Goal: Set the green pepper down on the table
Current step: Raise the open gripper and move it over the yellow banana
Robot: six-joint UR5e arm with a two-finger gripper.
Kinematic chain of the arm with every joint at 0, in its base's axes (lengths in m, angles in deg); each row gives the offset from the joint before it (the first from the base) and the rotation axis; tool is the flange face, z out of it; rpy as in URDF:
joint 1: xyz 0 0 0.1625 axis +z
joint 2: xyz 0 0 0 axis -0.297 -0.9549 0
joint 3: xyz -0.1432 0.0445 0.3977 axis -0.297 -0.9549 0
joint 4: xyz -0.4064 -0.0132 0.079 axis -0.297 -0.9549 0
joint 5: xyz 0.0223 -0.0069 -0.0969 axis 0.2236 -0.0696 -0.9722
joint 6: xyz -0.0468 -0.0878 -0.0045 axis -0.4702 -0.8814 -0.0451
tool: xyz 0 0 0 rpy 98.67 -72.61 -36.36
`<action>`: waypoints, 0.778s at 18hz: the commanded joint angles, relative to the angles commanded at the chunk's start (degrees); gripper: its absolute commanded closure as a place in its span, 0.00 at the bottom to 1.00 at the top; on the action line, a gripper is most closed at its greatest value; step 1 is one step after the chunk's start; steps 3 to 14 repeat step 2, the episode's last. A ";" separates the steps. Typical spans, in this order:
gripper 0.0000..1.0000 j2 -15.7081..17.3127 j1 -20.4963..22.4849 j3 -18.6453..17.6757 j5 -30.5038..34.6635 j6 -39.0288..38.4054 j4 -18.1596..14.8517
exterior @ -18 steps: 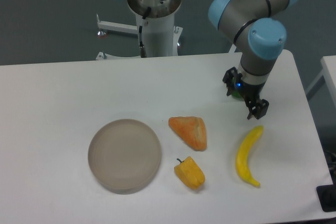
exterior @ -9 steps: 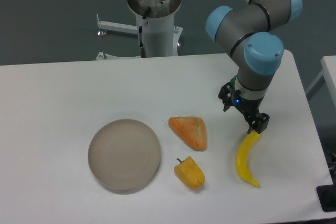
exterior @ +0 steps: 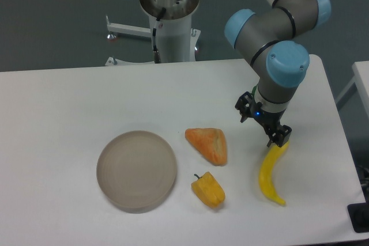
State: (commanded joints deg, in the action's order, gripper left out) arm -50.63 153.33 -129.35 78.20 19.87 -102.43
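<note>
Black two-finger gripper [exterior: 263, 124] has shifted left over white table [exterior: 69, 108], above yellow banana [exterior: 271, 172]; fingers apart; green pepper mostly hidden.

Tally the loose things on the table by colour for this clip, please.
Yellow: 2, the banana and the yellow pepper
Orange: 1, the wedge-shaped piece
Grey-beige: 1, the plate
Green: 1, the green pepper, mostly hidden by the gripper
Total: 5
</note>
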 joint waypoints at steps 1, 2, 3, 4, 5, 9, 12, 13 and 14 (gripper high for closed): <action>0.00 0.09 0.00 0.00 0.00 0.09 0.00; 0.00 0.09 0.00 -0.09 0.00 0.18 0.00; 0.00 0.09 0.00 -0.09 0.00 0.18 0.00; 0.00 0.09 0.00 -0.09 0.00 0.18 0.00; 0.00 0.09 0.00 -0.09 0.00 0.18 0.00; 0.00 0.09 0.00 -0.09 0.00 0.18 0.00; 0.00 0.09 0.00 -0.09 0.00 0.18 0.00; 0.00 0.09 0.00 -0.09 0.00 0.18 0.00; 0.00 0.09 0.00 -0.09 0.00 0.18 0.00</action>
